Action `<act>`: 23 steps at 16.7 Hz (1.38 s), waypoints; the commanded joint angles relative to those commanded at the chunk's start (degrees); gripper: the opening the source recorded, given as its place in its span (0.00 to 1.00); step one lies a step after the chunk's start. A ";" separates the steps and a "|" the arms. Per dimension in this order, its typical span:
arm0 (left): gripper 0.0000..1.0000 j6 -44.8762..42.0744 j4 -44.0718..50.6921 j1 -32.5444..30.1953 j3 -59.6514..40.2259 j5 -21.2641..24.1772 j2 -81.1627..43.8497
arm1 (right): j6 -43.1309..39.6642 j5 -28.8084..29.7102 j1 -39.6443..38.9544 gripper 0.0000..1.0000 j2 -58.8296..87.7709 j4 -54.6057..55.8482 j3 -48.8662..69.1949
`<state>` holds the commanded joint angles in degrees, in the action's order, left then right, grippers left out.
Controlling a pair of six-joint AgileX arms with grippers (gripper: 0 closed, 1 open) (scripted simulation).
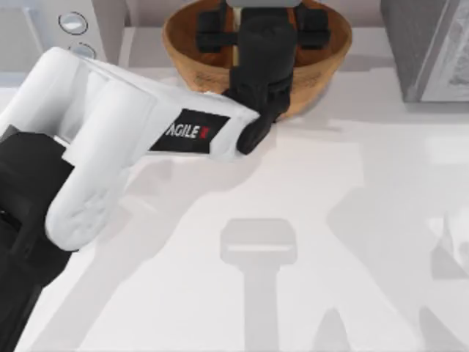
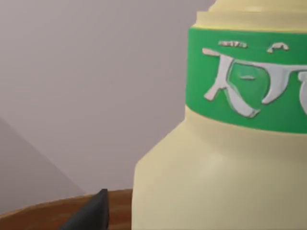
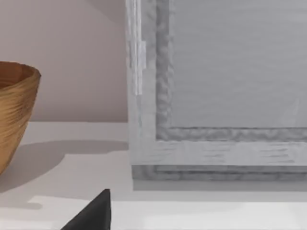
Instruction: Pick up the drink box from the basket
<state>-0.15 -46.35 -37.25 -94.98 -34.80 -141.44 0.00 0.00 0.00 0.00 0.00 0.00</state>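
The left gripper's [image 1: 261, 18] fingers cannot be read as wide or narrow: from above, the black wrist body covers them as the arm reaches over the basket [image 1: 326, 62] at the far edge of the desk [image 1: 308, 220]. In the left wrist view one dark fingertip [image 2: 93, 213] shows low beside the drink box [image 2: 216, 167], just apart from its pale yellow side, with the basket's brown rim behind it. The carton, green band and white lettering on top, stands very near the camera and seems to sit inside the basket, under the gripper.

I judge this the approach or closing-in step, grasp not confirmed. The next move calls for the fingers to straddle the narrow carton squarely, close firmly, then lift straight up clear of the rim.

The right gripper sits parked at the desk's right side, facing a grey appliance [image 3: 216, 96]; its opening I cannot tell.
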 joint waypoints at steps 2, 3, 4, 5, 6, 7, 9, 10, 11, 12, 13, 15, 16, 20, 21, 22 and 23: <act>0.85 0.00 0.00 0.00 0.00 0.00 0.00 | 0.00 0.00 0.00 1.00 0.00 0.00 0.00; 0.77 0.00 0.00 0.00 0.00 0.00 0.00 | 0.00 0.00 0.00 1.00 0.00 0.00 0.00; 0.70 0.00 0.00 0.00 0.00 0.00 0.00 | 0.00 0.00 0.00 1.00 0.00 0.00 0.00; 0.62 0.00 0.00 0.00 0.00 0.00 0.00 | 0.00 0.00 0.00 1.00 0.00 0.00 0.00; 0.55 0.00 0.00 0.00 0.00 0.00 0.00 | 0.00 0.00 0.00 1.00 0.00 0.00 0.00; 0.47 0.00 0.00 0.00 0.00 0.00 0.00 | 0.00 0.00 0.00 1.00 0.00 0.00 0.00; 0.32 0.00 0.00 0.00 0.00 0.00 0.00 | 0.00 0.00 0.00 1.00 0.00 0.00 0.00; 0.25 0.00 0.00 0.00 0.00 0.00 0.00 | 0.00 0.00 0.00 1.00 0.00 0.00 0.00; 0.17 0.00 0.00 0.00 0.00 0.00 0.00 | 0.00 0.00 0.00 1.00 0.00 0.00 0.00; 0.10 0.00 0.00 0.00 0.00 0.00 0.00 | 0.00 0.00 0.00 1.00 0.00 0.00 0.00; 0.02 0.00 0.00 0.00 0.00 0.00 0.00 | 0.00 0.00 0.00 1.00 0.00 0.00 0.00; 0.00 0.00 0.00 0.00 0.00 0.00 0.00 | 0.00 0.00 0.00 1.00 0.00 0.00 0.00; 0.00 0.00 0.00 0.00 0.00 0.00 0.00 | 0.00 0.00 0.00 1.00 0.00 0.00 0.00; 0.00 0.00 0.00 0.00 0.00 0.00 0.00 | 0.00 0.00 0.00 1.00 0.00 0.00 0.00; 0.00 0.00 0.00 0.00 0.00 0.00 0.00 | 0.00 0.00 0.00 1.00 0.00 0.00 0.00; 0.00 0.05 0.13 -0.51 -0.03 -0.02 1.01 | 0.00 0.00 0.00 1.00 0.00 0.00 0.00; 0.00 0.03 0.27 -0.52 -0.05 -0.01 1.02 | 0.00 0.00 0.00 1.00 0.00 0.00 0.00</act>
<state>-0.13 -46.09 -37.77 -95.04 -34.82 -140.43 0.00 0.00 0.00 0.00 0.00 0.00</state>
